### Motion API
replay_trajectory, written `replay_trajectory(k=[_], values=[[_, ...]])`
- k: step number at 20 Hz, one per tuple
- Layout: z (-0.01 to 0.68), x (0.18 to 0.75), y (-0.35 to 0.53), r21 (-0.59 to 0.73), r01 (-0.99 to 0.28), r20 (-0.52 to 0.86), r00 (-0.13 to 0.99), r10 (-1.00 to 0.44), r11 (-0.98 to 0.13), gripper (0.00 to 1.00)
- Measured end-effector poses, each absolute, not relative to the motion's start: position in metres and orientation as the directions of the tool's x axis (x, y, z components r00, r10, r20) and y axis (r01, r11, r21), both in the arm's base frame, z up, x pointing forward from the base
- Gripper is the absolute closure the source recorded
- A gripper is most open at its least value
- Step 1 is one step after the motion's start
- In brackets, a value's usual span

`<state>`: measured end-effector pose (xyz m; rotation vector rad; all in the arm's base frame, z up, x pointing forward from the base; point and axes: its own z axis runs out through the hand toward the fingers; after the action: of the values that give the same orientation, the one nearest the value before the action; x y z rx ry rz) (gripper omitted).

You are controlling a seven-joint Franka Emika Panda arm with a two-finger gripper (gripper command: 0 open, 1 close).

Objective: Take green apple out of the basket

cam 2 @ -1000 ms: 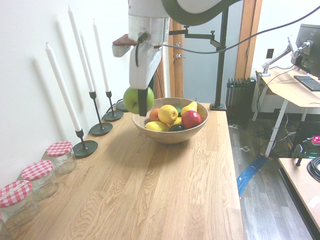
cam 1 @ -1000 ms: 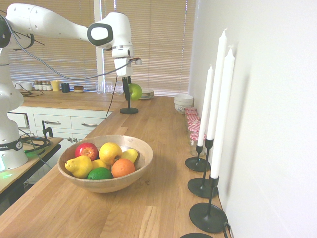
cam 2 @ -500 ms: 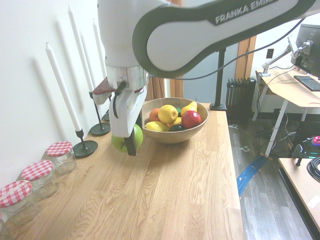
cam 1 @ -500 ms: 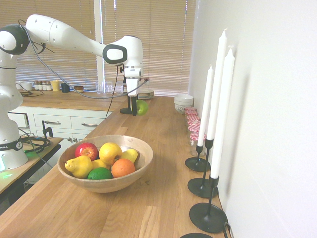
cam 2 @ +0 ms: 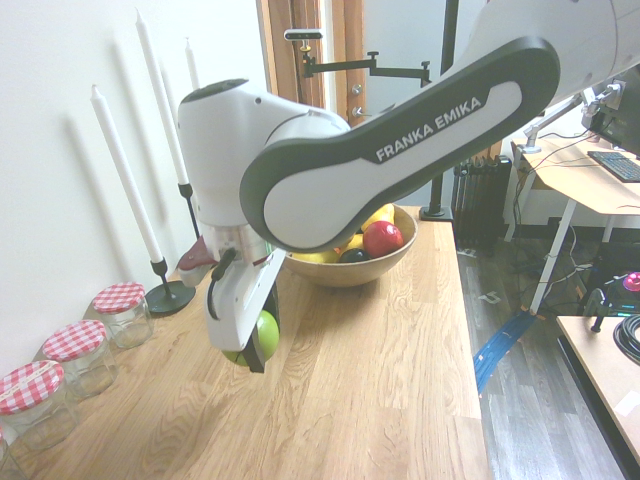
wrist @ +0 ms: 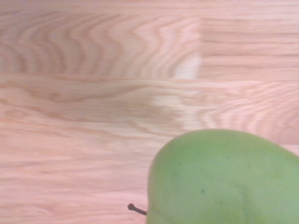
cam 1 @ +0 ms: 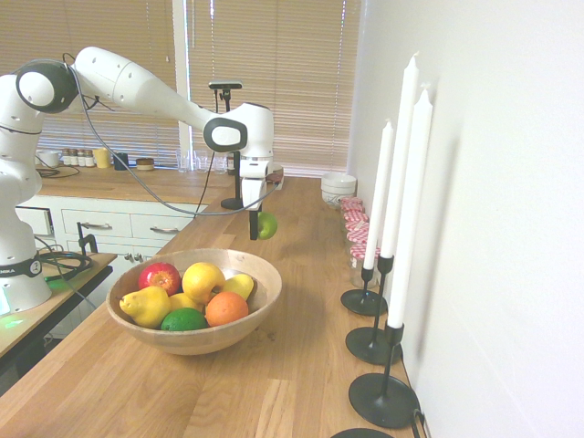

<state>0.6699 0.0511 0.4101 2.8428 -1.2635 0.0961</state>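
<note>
The hand (cam 2: 252, 350) is pinching the green apple (cam 2: 262, 335) between its two dark fingers, closed onto the fruit's sides, low in the left half of the second exterior frame and just above the counter (cam 2: 380, 380). In the first exterior view the apple (cam 1: 265, 225) is hanging near the middle of the frame, clear of the basket (cam 1: 195, 338), which is sitting lower left with a red apple (cam 1: 160, 276), a yellow apple (cam 1: 203, 280), an orange (cam 1: 225, 308), a pear (cam 1: 146, 306) and a dark green lime (cam 1: 183, 319) in it. The wrist view is showing the apple's (wrist: 224, 179) rounded top and its thin stem over bare wood grain, so I'd judge it is out of the basket and only needs setting down. The risk from here looks to be the release: the fruit is smooth and round, and if the fingers are opening while it is hanging above the wood it could drop and roll. Towards the left of the second exterior frame the jars (cam 2: 122, 313) with checked lids and the black candle holders (cam 2: 170, 295) are standing close by, and a rolling apple might knock them.
</note>
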Motion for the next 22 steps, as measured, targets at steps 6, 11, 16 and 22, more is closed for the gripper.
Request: replay_trajectory(k=[6, 11, 16, 22], values=[[0.376, 0.665, 0.066, -0.012, -0.766, 0.051, 0.642, -0.765, -0.643, 1.0], [0.347, 0.657, 0.065, -0.016, -0.78, 0.036, 0.625, -0.78, -0.626, 1.0], [0.342, 0.655, 0.067, -0.015, -0.781, 0.035, 0.623, -0.781, -0.624, 0.0], [0.341, 0.653, 0.068, -0.017, -0.782, 0.035, 0.622, -0.782, -0.622, 0.0]])
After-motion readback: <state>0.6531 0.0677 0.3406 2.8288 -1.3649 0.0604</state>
